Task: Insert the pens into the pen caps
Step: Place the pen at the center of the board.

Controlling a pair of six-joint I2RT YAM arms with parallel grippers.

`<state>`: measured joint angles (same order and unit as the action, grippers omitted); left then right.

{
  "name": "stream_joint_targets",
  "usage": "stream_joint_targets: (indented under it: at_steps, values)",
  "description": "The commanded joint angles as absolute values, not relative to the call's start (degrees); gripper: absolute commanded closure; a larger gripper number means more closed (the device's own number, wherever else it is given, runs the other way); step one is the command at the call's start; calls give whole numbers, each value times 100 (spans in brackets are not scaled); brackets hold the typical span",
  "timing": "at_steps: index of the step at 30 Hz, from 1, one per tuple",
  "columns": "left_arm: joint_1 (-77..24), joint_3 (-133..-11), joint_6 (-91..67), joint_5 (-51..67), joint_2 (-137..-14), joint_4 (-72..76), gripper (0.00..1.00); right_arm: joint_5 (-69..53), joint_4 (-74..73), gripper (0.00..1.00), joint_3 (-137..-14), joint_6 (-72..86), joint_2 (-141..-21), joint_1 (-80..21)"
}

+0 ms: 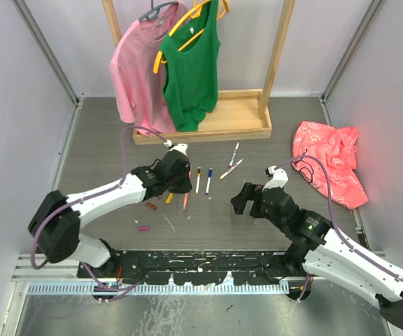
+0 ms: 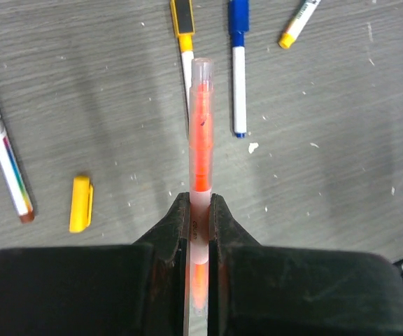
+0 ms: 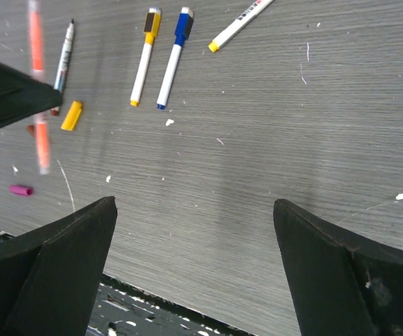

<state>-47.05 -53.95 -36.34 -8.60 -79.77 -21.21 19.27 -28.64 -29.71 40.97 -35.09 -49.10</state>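
My left gripper (image 2: 199, 210) is shut on an orange pen (image 2: 200, 133) with a clear cap end, held just above the table; it also shows in the top view (image 1: 177, 178). A yellow pen (image 2: 185, 42) and a blue pen (image 2: 238, 70) lie side by side beyond it. A yellow cap (image 2: 80, 203) and a brown-tipped pen (image 2: 4, 150) lie to the left. A magenta cap (image 1: 143, 227) and an orange-brown cap (image 1: 150, 206) lie nearer the left arm. My right gripper (image 3: 194, 210) is open and empty above bare table, to the right of the pens (image 1: 242, 199).
Two more pens (image 1: 231, 169) lie further back near the middle. A wooden clothes rack base (image 1: 208, 126) with a pink shirt (image 1: 137, 70) and a green top (image 1: 191, 70) stands at the back. A red cloth (image 1: 331, 161) lies at the right.
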Motion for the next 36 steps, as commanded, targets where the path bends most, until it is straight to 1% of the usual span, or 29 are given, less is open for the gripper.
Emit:
stream_joint_targets:
  at_steps: [1, 9, 18, 27, 32, 36]
  values:
    - [-4504, -5892, -3440, -750, -8557, -1534, 100, 2143, -2932, 1, -2928, 4590, -3175, -4887]
    - [-4192, -6132, -3426, -570, -9504, -1214, 100, 2234, -3456, 1, -3152, 4928, -3162, -4887]
    - [-3984, -6511, -3339, -530, -10155, -1444, 100, 2031, -3226, 1, -3094, 4575, -3056, -4887]
    - [-3919, -6663, -3296, -738, -10493, -1678, 91, 1896, -3226, 1, -3152, 4483, -2993, -4887]
    - [-3891, -6632, -3337, -801, -10586, -1720, 82, 1710, -3171, 1, -3133, 4446, -2979, -4887]
    - [-3861, -6544, -3391, -830, -10565, -1698, 78, 1552, -3167, 1, -3144, 4438, -3014, -4887]
